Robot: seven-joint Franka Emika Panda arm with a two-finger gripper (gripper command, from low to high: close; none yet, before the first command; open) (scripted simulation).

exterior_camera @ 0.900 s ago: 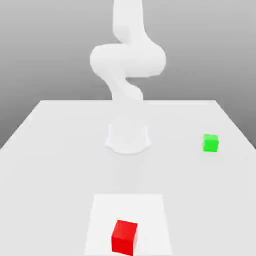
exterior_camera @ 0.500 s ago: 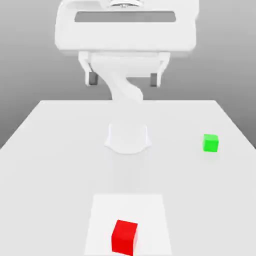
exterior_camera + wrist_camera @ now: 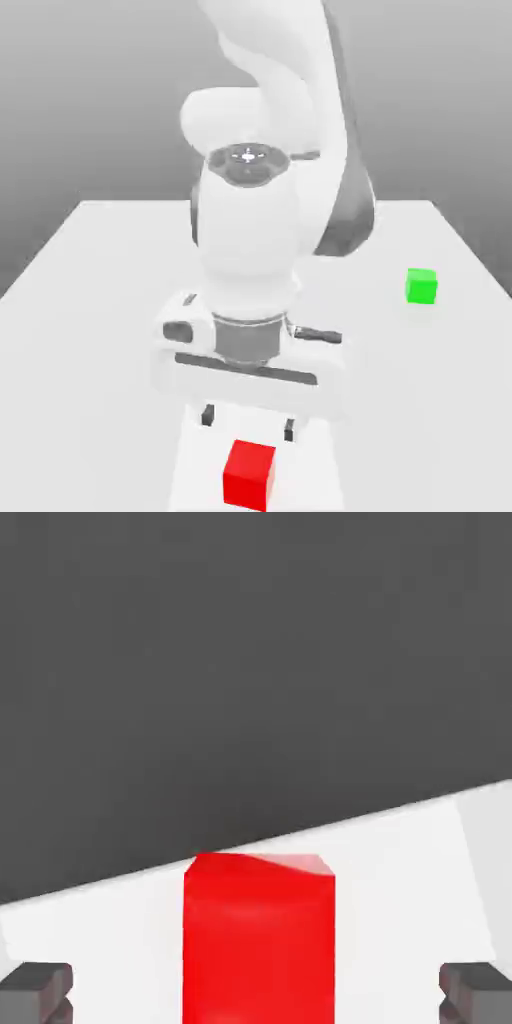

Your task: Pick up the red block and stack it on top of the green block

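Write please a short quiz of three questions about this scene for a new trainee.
1. True or false: the gripper is shut on the red block.
2. In the exterior view, which block sits toward the right: A red, B green?
3. What colour is the block between the fingertips in the hand view?

Key: 1 false, it is open and holds nothing. 2 B, the green block. 3 red.

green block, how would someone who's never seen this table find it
Start at the white table with the robot arm rising from its middle. Look toward the table's edge on the exterior view's right: the green block sits there alone. It is bright green, while the only other cube, the red block, lies below the gripper.
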